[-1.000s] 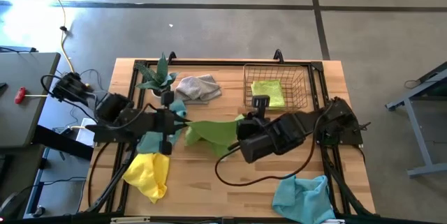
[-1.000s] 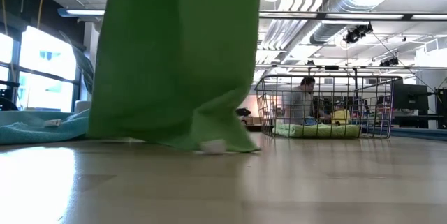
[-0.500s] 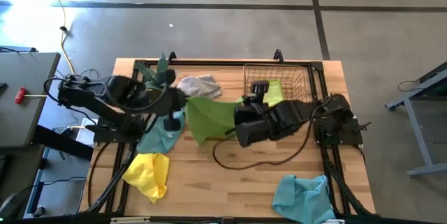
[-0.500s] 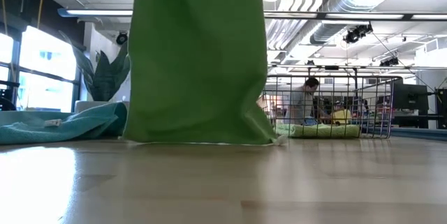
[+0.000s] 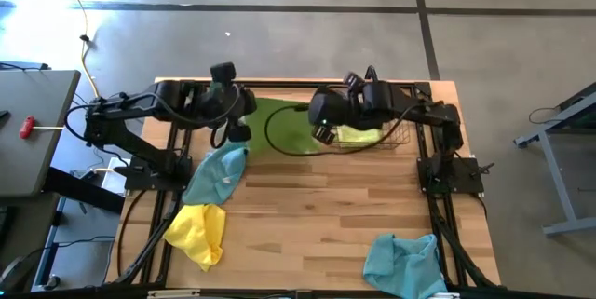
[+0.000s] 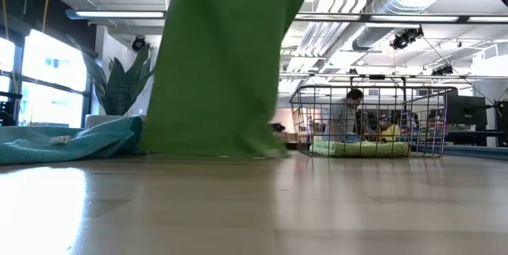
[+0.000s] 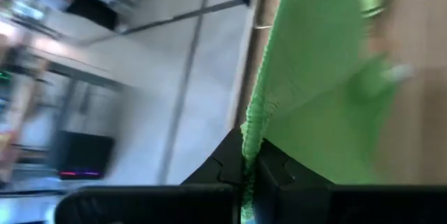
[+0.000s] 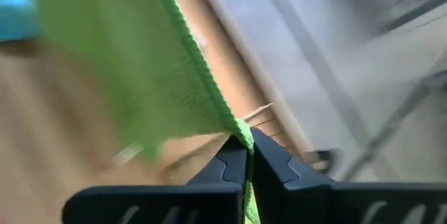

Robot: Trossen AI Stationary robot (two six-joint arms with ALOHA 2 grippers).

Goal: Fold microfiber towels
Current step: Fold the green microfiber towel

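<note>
A lime green towel (image 5: 282, 124) is stretched between my two grippers over the far middle of the table. In the low view it hangs as a flat sheet (image 6: 218, 64), and its lower edge (image 6: 214, 153) reaches table level. My left gripper (image 5: 244, 111) is shut on its left top corner, my right gripper (image 5: 313, 115) on its right top corner. A light blue towel (image 5: 216, 173) and a yellow towel (image 5: 197, 234) lie at the left. Another light blue towel (image 5: 402, 264) lies at the near right. A second lime green towel (image 5: 358, 132) lies in the wire basket. The grey towel is hidden. My left gripper pinches the green towel's hemmed top edge (image 7: 250, 137) between its two fingers, at the left corner. The towel hangs below the fingers, spread toward the other gripper. My right gripper pinches the towel's hemmed top edge at the right corner (image 8: 239, 135) between its two fingers. The towel hangs below and runs toward the left gripper.
The wire basket (image 5: 396, 117) stands at the far right, right beside my right gripper. A black cable (image 5: 279, 145) loops above the hanging towel. Bare wood (image 5: 317, 215) lies in the near middle of the table.
Both grippers have gone toward the table's far edge with the green towel. The towel, already hanging a second ago, now hangs spread out between them, and its lower edge has been drawn toward the far side.
</note>
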